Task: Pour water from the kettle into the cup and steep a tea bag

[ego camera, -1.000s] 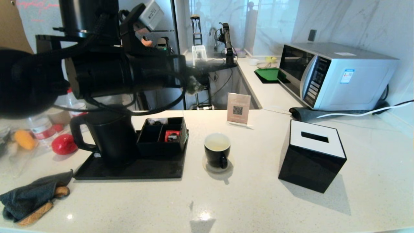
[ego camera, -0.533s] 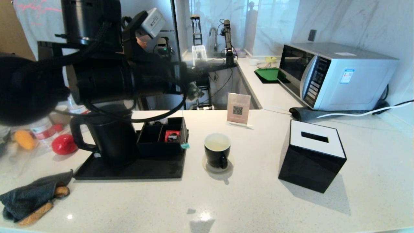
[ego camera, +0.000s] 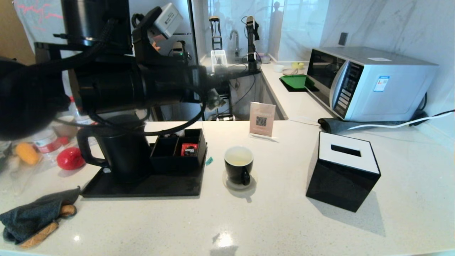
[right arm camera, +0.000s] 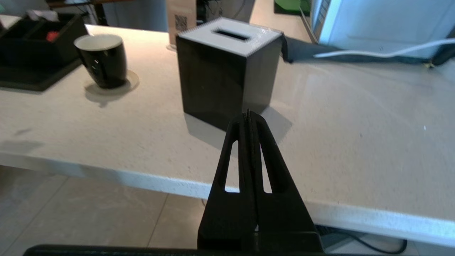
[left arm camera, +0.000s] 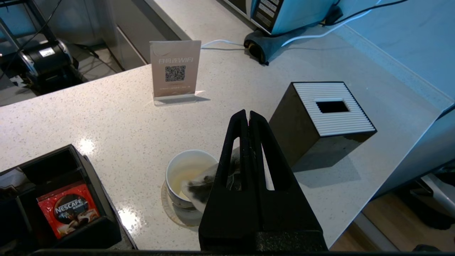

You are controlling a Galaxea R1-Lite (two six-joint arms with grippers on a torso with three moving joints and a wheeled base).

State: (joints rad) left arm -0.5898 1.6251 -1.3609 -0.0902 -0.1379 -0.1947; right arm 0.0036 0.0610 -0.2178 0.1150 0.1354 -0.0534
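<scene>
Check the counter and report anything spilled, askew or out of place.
No spill shows. One oddity: a dark cloth lies crumpled at the counter's near left edge, partly over a tan item. The cup stands upright on its coaster, the kettle upright on the black tray, the tissue box square.

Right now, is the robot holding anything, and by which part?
The left end effector pinches the translucent tea bag of dark leaves near the pouch's top; the exact spot is hidden. Right end effector: nothing.
</scene>
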